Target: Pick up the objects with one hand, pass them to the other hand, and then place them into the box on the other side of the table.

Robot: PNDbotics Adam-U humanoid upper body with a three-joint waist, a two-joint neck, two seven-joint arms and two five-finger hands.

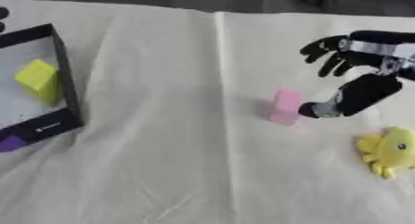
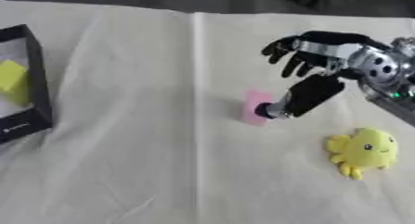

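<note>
Pink block point(image 1: 285, 107) is not yet touched by the open right hand point(image 2: 324, 61); fingers should be curled round both sides

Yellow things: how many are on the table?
2. A yellow block lies inside the black box at the left; a yellow plush toy lies on the cloth at the right. The box may hide more.

brightness: pretty bright overall, the cream cloth on the table point(image 1: 162, 149) is evenly lit, nearly washed out
shadows: soft ones only, a faint patch beside the pink block point(image 1: 285, 107) and under the yellow plush point(image 2: 362, 151)
glare: small highlights on the right hand point(image 2: 324, 56) silver parts
focus: everything's soft and smeary
far edge: dark beyond the table
</note>
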